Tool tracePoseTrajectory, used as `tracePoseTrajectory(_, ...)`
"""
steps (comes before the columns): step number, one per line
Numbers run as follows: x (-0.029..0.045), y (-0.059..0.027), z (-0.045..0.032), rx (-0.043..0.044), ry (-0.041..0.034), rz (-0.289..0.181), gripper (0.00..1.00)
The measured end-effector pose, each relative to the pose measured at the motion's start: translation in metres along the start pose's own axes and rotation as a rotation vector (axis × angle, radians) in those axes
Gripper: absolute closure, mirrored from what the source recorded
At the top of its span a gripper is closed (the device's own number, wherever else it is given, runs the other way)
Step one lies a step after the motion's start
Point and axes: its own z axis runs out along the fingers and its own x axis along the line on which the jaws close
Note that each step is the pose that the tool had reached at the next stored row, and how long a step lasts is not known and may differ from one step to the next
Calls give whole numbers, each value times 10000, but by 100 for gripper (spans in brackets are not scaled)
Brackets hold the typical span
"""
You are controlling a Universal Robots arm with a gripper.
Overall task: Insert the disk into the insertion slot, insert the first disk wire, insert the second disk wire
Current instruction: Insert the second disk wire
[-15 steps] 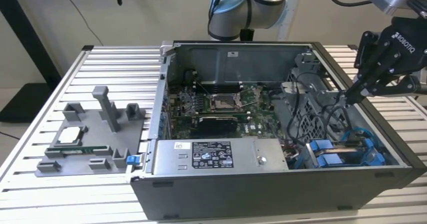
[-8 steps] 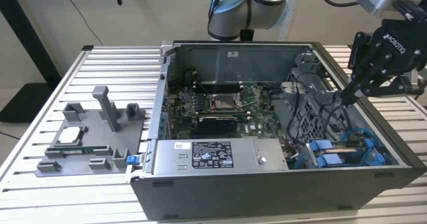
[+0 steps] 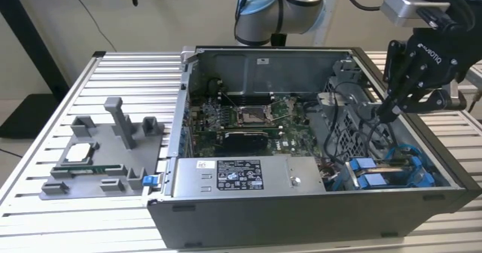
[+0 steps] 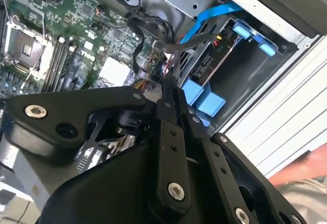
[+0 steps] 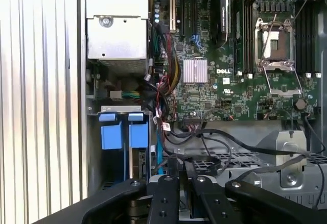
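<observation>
Gripper (image 3: pixel 385 115) reaches steeply down into the case (image 3: pixel 301 219) at the exterior view's right, fingers pinched narrow among black wires (image 4: pixel 148 26). One disk (image 4: pixel 208 65) sits in the slot (image 4: pixel 250 81), beside two blue tabs (image 5: pixel 111 134). The exterior view adds a grey fixture (image 3: pixel 105 157) beside the case.

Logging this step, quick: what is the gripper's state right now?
Gripper: closed, pinching a black wire inside the computer case.

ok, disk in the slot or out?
In: the disk sits inside the slot, blue tabs at its edge. Whether it is fully seated, cannot tell.
</observation>
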Motion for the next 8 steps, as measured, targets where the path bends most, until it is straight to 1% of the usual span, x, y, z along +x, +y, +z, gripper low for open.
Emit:
tracePoseTrajectory(6, 7, 106, 9, 309, 538, 8, 100)
tracePoseTrajectory(7, 8, 118, 10, 357, 617, 9, 100)
tracePoseTrajectory(8, 9, 127, 14, 408, 676, 8, 100)
